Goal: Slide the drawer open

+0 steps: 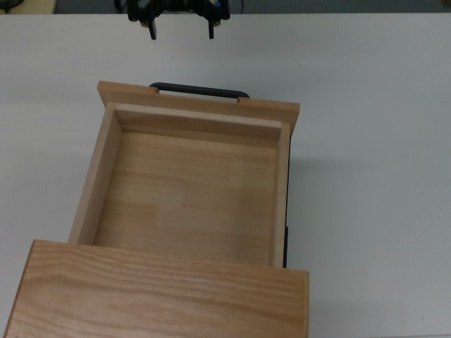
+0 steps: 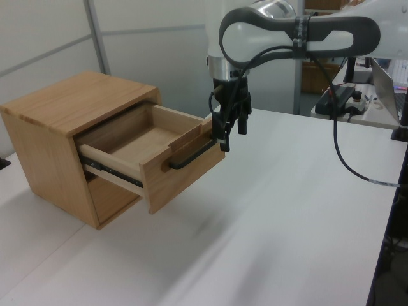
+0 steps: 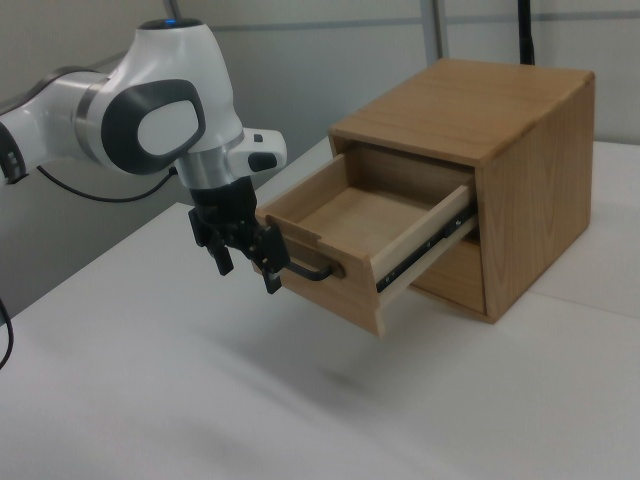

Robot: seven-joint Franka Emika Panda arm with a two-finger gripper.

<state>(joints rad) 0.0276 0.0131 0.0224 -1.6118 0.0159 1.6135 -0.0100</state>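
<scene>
The drawer [image 1: 190,190] stands pulled well out of the wooden cabinet [image 1: 155,296], and its light wooden inside is bare. A thin black bar handle [image 1: 199,91] runs across its front panel [image 2: 185,169]. My gripper [image 1: 181,29] hangs open just beyond the handle, with nothing between its fingers and not touching the bar. In the left view the gripper [image 2: 233,132] is level with the panel's top corner, slightly above the handle [image 2: 191,155]. In the right view the gripper [image 3: 247,270] sits at the handle's [image 3: 310,270] left end, clear of the drawer [image 3: 350,215].
The cabinet [image 2: 70,108] stands on a white table [image 2: 274,223]. A black slide rail [image 3: 425,245] shows along the drawer's side. Cables and equipment [image 2: 347,95] lie at the left view's far right, beyond the table. A lower compartment [image 2: 111,194] lies under the drawer.
</scene>
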